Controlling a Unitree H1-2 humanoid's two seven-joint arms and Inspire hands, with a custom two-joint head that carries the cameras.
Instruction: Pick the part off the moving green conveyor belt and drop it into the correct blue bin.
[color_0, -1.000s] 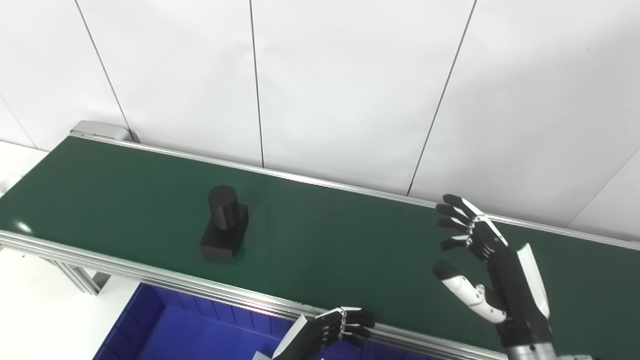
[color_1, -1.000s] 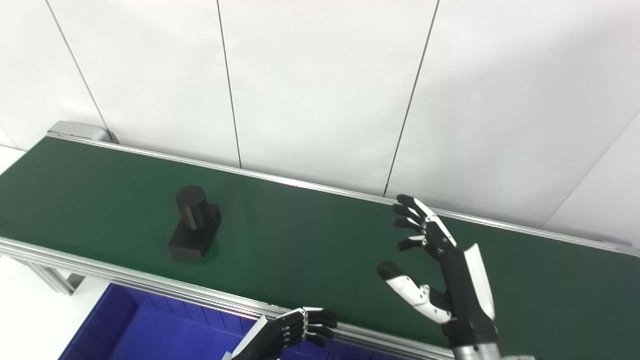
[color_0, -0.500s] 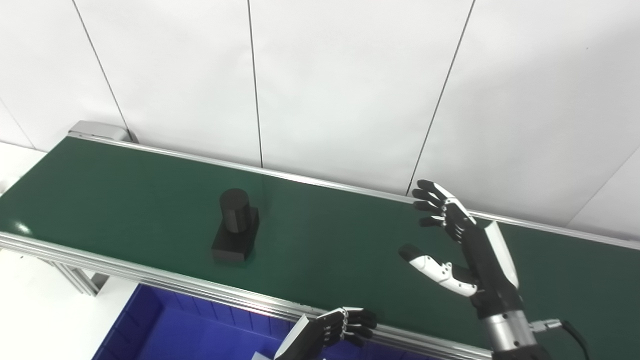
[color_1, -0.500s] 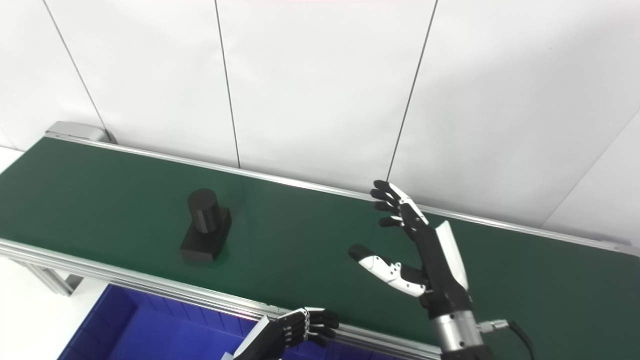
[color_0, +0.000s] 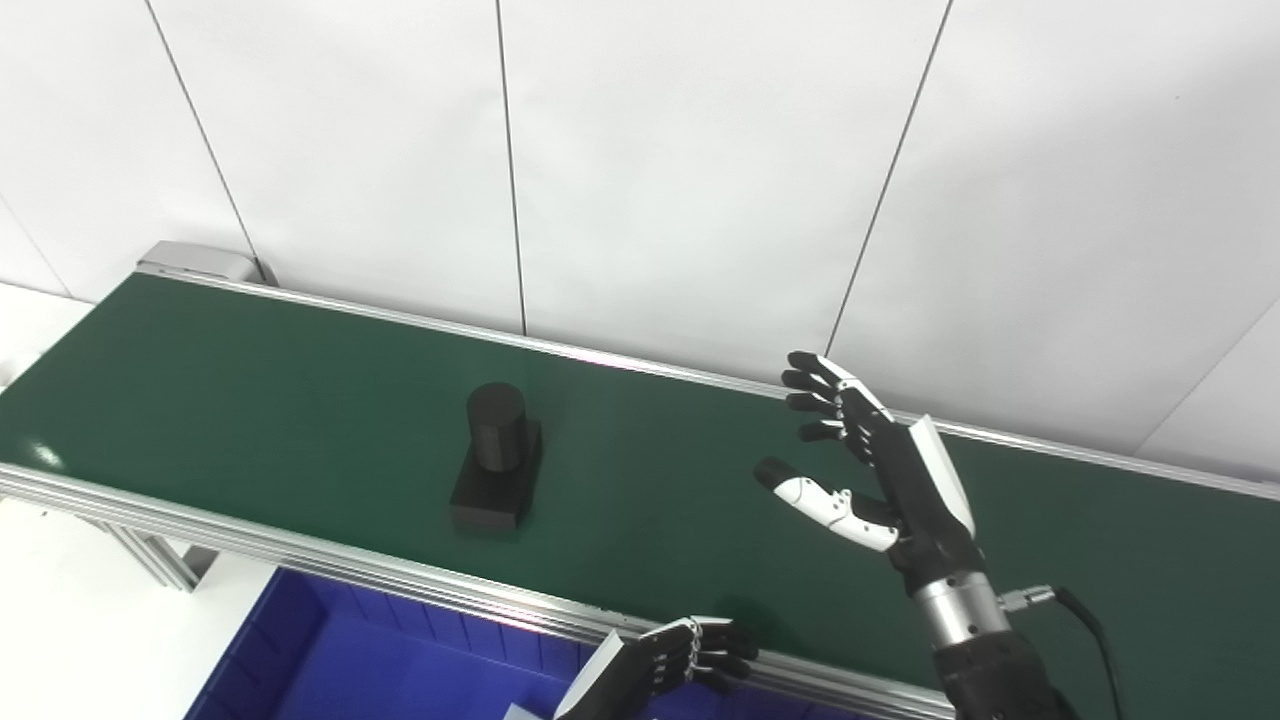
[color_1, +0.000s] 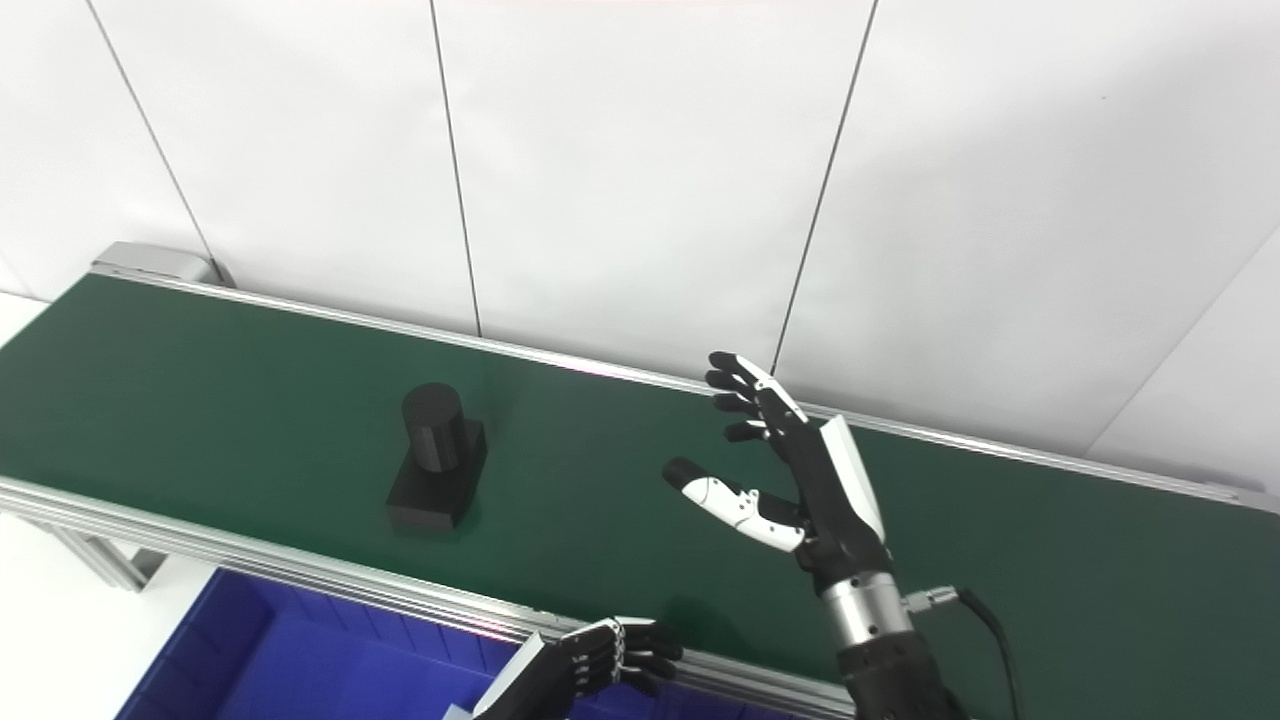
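White wall panels back a green conveyor belt (color_0: 250, 400) running from upper left to lower right. Black part (color_0: 495, 472), a cylinder upright on a square base, stands on the belt left of centre. Right hand (color_0: 890, 470), fingers spread and empty, hovers over the belt at centre right, well apart from the part. Left hand (color_0: 690, 655), fingers curled on nothing, sits at the bottom edge beside the blue bin (color_0: 330, 660).

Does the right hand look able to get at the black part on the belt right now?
Probably yes: the right hand is open above the green belt, and only bare belt lies between it and the black part.
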